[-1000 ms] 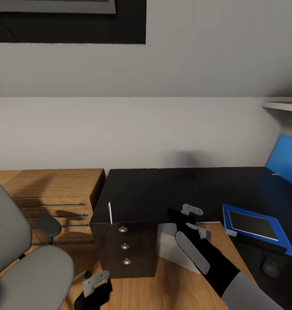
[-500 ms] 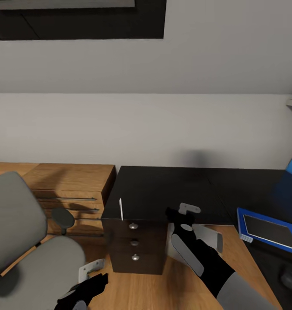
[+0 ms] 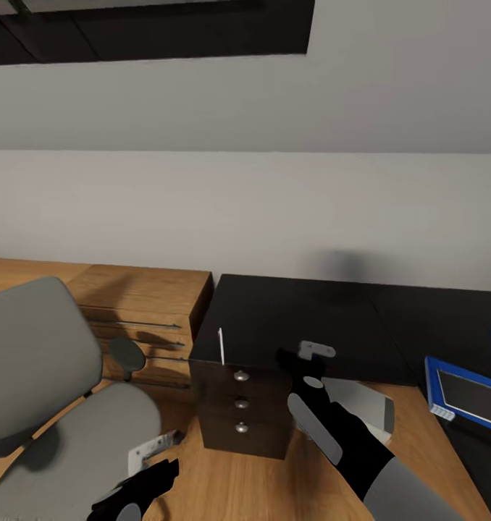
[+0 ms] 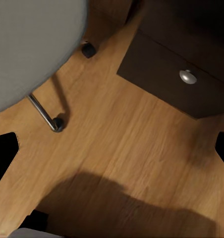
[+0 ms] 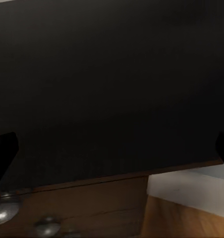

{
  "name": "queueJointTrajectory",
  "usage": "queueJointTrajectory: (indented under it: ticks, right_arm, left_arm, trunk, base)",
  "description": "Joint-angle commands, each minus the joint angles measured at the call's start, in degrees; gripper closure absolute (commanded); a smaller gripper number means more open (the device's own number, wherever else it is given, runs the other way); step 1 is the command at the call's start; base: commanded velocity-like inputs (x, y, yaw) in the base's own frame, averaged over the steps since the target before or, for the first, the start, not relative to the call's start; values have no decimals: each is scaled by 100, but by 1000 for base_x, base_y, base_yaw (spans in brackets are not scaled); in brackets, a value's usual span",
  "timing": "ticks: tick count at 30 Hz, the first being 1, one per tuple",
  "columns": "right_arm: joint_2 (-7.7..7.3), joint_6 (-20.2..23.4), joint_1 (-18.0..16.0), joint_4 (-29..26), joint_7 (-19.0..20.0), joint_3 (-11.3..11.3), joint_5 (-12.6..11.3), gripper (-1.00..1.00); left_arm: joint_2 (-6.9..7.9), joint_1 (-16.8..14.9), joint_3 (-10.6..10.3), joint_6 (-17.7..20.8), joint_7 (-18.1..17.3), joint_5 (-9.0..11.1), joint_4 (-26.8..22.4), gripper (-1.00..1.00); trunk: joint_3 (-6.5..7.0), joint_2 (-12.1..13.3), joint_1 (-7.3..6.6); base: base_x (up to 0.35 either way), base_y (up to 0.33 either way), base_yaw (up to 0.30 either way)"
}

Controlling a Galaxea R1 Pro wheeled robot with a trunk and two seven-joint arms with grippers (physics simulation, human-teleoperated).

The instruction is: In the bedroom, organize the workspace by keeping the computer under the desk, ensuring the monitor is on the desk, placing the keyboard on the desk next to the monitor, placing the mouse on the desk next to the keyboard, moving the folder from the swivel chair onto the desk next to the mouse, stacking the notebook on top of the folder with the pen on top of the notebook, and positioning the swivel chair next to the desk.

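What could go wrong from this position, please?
The right gripper hovers low at the front edge of the desk; dropping further, its fingers might hit that edge. The left gripper hangs close to the swivel chair, so it may bump the seat and roll the chair away.

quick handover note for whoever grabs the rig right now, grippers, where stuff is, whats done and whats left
Left gripper: low over the wooden floor beside the grey swivel chair, open and holding nothing.
Right gripper: at the front edge of the black desk, open and holding nothing.
Light grey computer tower: on the floor under the desk, beside the black drawer unit with silver knobs.
Bright blue folder: on the desk at the head view's right edge, a dark grey notebook on top.
Done: computer, folder, notebook.
Left: the chair stands apart from the desk. Monitor, keyboard, mouse and pen unconfirmed from here.
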Motion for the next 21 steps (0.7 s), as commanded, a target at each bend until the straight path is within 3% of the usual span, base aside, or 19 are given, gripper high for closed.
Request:
queueJointTrajectory:
  ticks: [1, 8, 10, 11, 13, 14, 16, 18, 21]
  right_arm:
    - [-9, 35, -6, -12, -34, 15, -15, -100]
    - [-24, 35, -6, -39, -30, 46, -10, -100]
    - [-26, 35, -6, -42, -27, 139, 19, -100]
    - [-11, 63, -8, -11, -7, 331, 158, -100]
    - [1, 157, -30, 22, 65, 380, 213, -100]
    - [64, 489, -266, 278, 290, 398, 242, -100]
    - [100, 694, -514, 504, 444, 360, 241, -100]
    - [197, 1009, -1123, 1137, 851, 226, 235, -100]
    - [380, 1160, -1660, 1938, 1333, 145, 242, -100]
  left_arm:
    - [7, -3, -12, -39, 58, 57, -4, -100]
    - [9, -3, -11, -109, 65, 43, 80, -100]
    - [10, -3, -10, -115, 63, 38, 88, -100]
    - [10, -3, -10, -122, 68, 30, 94, -100]
    - [10, -3, -10, -123, 70, 30, 100, -100]
    - [10, -3, -10, -126, 71, 32, 104, -100]
    - [10, -3, -10, -128, 73, 29, 104, -100]
    - [10, -3, -10, -129, 76, 26, 105, -100]
    - [10, -3, -9, -130, 72, 25, 106, -100]
  trunk:
    - [-12, -4, 0]
    - [-46, -4, 0]
    - [-48, -4, 0]
    - [-48, -4, 0]
    - [-48, -4, 0]
    - [-48, -4, 0]
    - [-49, -4, 0]
    - [-49, -4, 0]
    - [-49, -4, 0]
  base:
    - [0, 0, 179]
    - [0, 0, 118]
    - [0, 0, 27]
    - [0, 0, 8]
    - [0, 0, 5]
    - [0, 0, 2]
    - [0, 0, 1]
    - [0, 0, 0]
    - [0, 0, 0]
